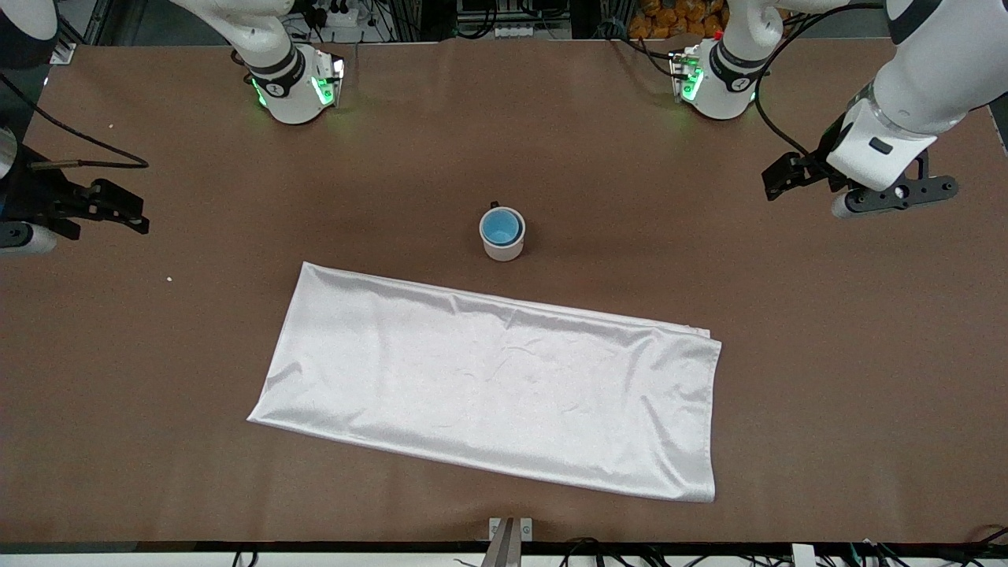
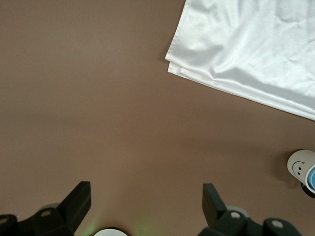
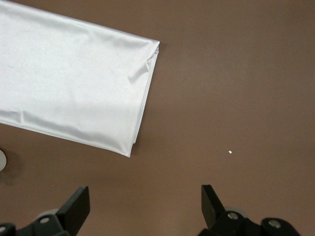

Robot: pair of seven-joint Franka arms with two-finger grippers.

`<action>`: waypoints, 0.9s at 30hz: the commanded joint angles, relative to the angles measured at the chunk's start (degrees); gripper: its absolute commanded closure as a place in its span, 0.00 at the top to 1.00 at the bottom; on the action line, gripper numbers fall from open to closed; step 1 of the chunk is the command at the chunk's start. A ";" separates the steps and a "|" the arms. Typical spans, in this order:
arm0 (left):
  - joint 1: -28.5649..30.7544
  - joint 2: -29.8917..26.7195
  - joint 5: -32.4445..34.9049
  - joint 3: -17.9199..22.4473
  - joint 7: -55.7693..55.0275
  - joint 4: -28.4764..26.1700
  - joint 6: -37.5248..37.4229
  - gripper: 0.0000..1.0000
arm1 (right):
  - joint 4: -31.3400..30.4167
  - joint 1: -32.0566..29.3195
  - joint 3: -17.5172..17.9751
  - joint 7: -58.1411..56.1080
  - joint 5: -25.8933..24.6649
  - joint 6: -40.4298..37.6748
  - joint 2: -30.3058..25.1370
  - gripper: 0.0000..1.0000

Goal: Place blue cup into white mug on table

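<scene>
The blue cup is sitting inside the white mug mid-table — bright blue within white, upright. Left gripper and right gripper are hanging spread apart — holding nothing.

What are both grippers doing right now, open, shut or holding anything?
Left gripper: open, empty, over bare table.
Right gripper: open, empty, over bare table.
</scene>
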 commanded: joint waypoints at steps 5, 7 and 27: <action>1.90 1.47 -1.50 1.32 2.02 2.44 -0.56 1.00 | 0.35 -0.92 0.59 0.06 0.31 -0.85 -0.22 1.00; 2.51 2.44 -1.50 1.23 2.02 3.76 -0.56 1.00 | 0.35 -1.01 0.59 0.06 0.31 -0.77 -0.22 1.00; 4.27 6.05 -0.97 0.79 1.84 9.74 -0.56 1.00 | 0.00 -1.71 0.59 0.06 0.32 -0.77 -0.22 1.00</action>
